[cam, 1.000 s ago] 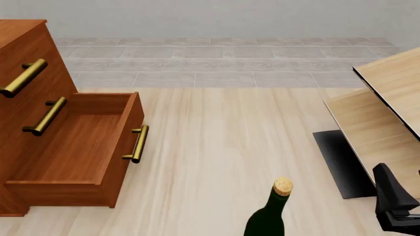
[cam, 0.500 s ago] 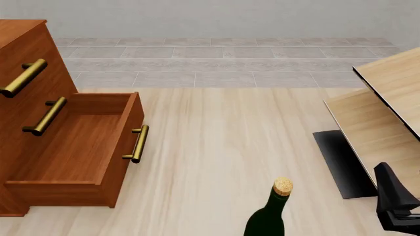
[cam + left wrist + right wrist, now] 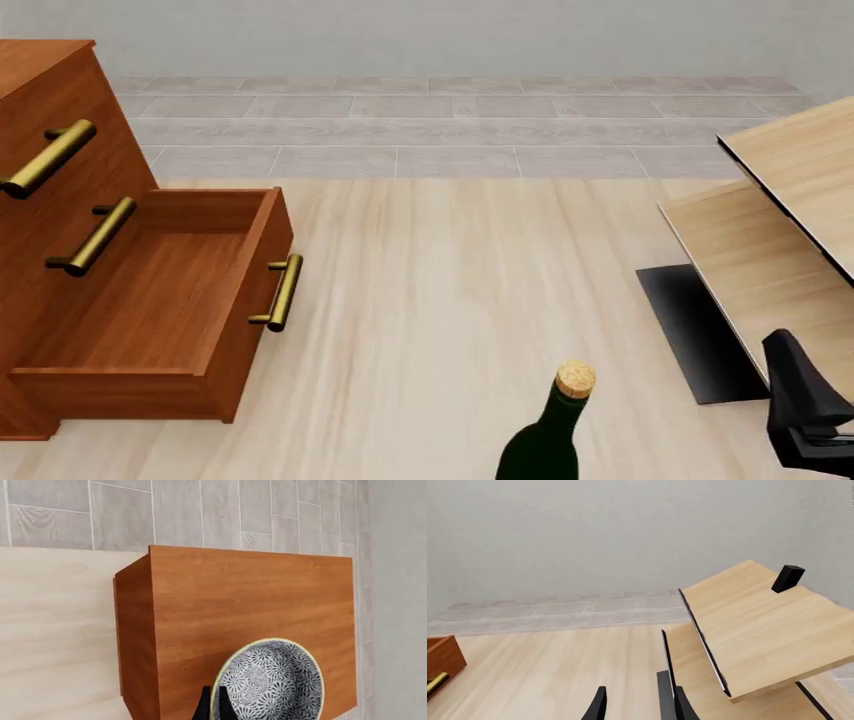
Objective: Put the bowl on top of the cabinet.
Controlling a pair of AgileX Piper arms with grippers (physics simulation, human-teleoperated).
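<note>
The left wrist view looks down on the flat top of the reddish-brown cabinet (image 3: 253, 595). The white bowl (image 3: 270, 680) with its dense dark blue pattern shows over that top, its inside turned toward the camera. My left gripper (image 3: 214, 707) is shut on the bowl's rim, one dark finger on each side. Whether the bowl touches the wood I cannot tell. In the front view the cabinet (image 3: 80, 90) stands at the left with its lowest drawer (image 3: 147, 300) pulled out; the bowl and left gripper are outside that view. My right gripper (image 3: 634, 705) is open with nothing in it.
A dark green corked bottle (image 3: 550, 435) stands at the table's near edge. Pale slanted wood panels (image 3: 774, 230) on a black base fill the right side. Part of the right arm (image 3: 805, 410) shows at the lower right. Brass bar handles (image 3: 280, 292) stick out from the drawers.
In the front view the right arm has barely moved at the lower right corner. The cabinet, drawer and bottle have not moved.
</note>
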